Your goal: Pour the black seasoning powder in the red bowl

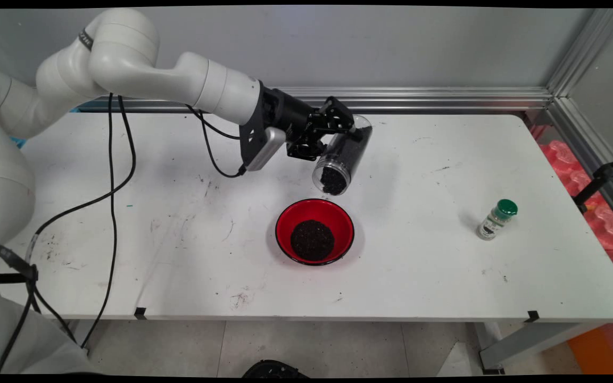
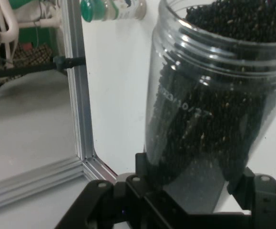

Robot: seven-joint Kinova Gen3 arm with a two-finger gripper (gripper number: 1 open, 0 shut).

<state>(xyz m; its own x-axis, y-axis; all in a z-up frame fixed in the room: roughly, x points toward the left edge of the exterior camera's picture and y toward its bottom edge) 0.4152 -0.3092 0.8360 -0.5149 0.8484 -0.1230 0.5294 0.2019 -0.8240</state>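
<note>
Red bowl (image 1: 314, 232) of dark grains beneath tilted clear jar (image 1: 342, 154) clamped in end effector (image 1: 323, 135), green-capped bottle (image 1: 497, 219) well apart.

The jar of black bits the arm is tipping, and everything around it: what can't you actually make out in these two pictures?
- Jar: its base is cut off by the bottom edge in the hand view.
- Red bowl: absent from the hand view.
- Green-capped bottle: label too small to read in the main view, cut by the top edge in the hand view.
</note>
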